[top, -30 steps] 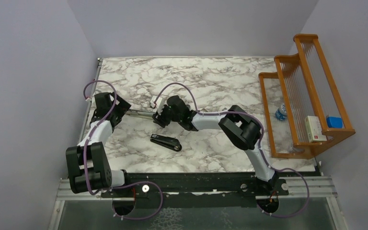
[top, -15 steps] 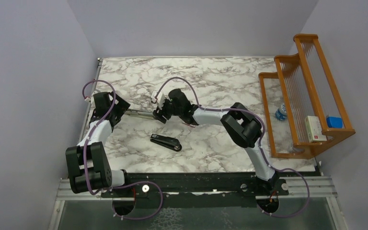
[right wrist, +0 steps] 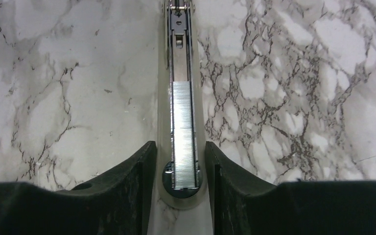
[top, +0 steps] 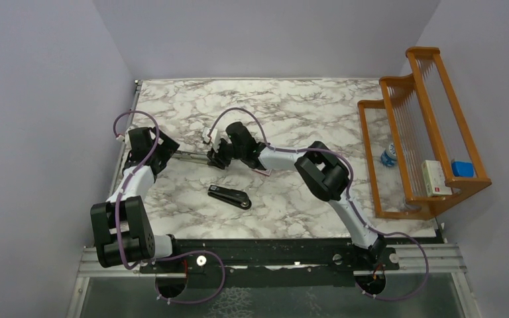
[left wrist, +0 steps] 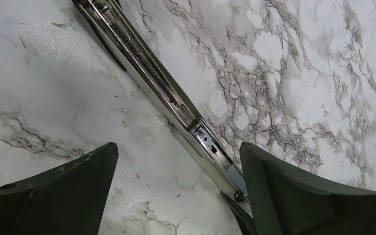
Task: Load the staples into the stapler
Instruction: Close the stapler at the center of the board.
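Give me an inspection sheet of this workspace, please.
Surface: marble-patterned table.
Job's things: opened stapler lying flat; a strip of staples in its channel.
Clutter: second stapler, black, closed, nearer the arms.
Jaws: left jaws wide open above one end of the opened stapler; right jaws flank its staple end, grip unclear.
Cables: purple cables loop along both arms.
Surroundings: wooden rack at right holding white-and-red box, blue block, small cylinder; plain walls.

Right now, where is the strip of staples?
In the right wrist view, the strip of staples lies in the magazine channel of the open stapler, its near end between the fingertips of the right gripper.
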{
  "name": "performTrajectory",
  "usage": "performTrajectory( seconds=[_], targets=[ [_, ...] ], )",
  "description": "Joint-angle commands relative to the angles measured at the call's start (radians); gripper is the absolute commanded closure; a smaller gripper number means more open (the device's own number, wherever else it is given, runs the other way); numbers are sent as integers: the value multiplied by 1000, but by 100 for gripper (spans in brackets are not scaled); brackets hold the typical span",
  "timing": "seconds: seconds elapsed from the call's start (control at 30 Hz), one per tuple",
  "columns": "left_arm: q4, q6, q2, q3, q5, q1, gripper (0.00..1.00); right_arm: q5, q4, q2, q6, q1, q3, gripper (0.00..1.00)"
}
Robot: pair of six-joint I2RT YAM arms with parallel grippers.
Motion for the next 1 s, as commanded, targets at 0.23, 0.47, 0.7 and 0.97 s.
performTrajectory(
  seconds=[0.23,0.47,0.7,0.97],
  targets=[
    [29,-14,47,27,72,56,2,-17,56,-8,31,-8,-64,70],
    [74,-28,79,32,101,73,1,-18,127,-48,60,-21,-143,93],
    [260,-182,121,-38,162,75,1,-36,197,-113,133,-23,-256,99],
    [403,-347,174,-130,190,-17,1,-37,191,-131,237,-22,-281,99]
  ],
)
